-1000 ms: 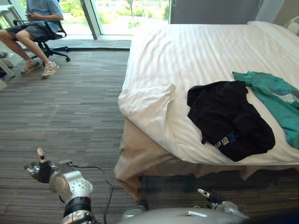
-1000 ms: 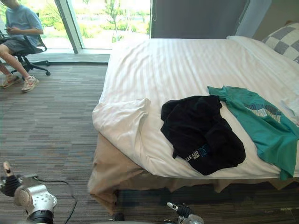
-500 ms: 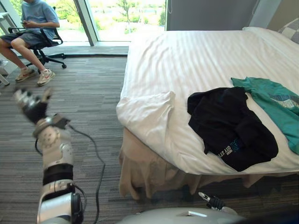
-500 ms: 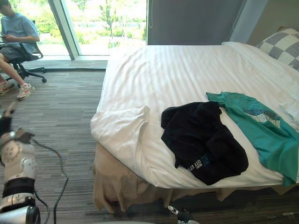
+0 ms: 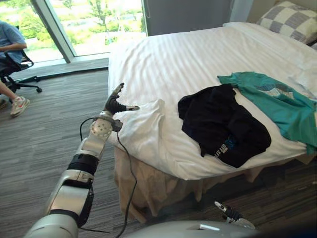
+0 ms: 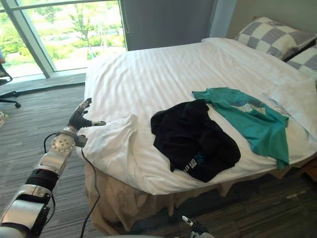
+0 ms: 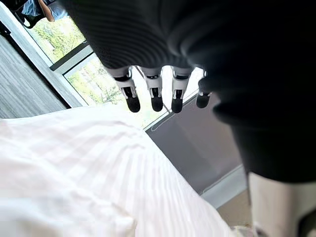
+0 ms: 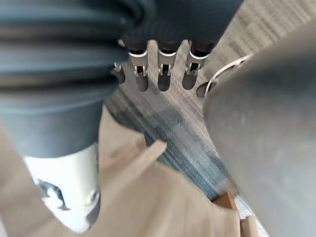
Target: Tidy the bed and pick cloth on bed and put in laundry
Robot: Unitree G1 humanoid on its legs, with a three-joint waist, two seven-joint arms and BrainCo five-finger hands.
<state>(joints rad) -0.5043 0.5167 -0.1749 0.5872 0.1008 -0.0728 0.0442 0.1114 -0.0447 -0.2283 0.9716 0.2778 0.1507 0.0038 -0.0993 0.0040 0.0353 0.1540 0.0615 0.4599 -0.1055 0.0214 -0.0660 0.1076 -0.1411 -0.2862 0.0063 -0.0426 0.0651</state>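
Left hand [image 5: 116, 103] risen to bed [image 5: 163, 54] corner edge, fingers [image 5: 118, 89] spread, black shirt [image 5: 223, 124] apart

Both eye views look down across the same bed [image 5: 163, 54].

In the left eye view, the seated person [image 5: 7, 42] is cut off by the left edge and the teal shirt [image 5: 277, 99] by the right edge. The right hand [image 5: 229, 214] is largely hidden near the bottom edge.

White striped sheet [image 6: 163, 74], black shirt [image 6: 190, 139], teal shirt [image 6: 247, 119], grey-and-white checked pillow [image 6: 272, 37], beige bed skirt [image 6: 124, 203], grey streaked carpet [image 6: 29, 129].
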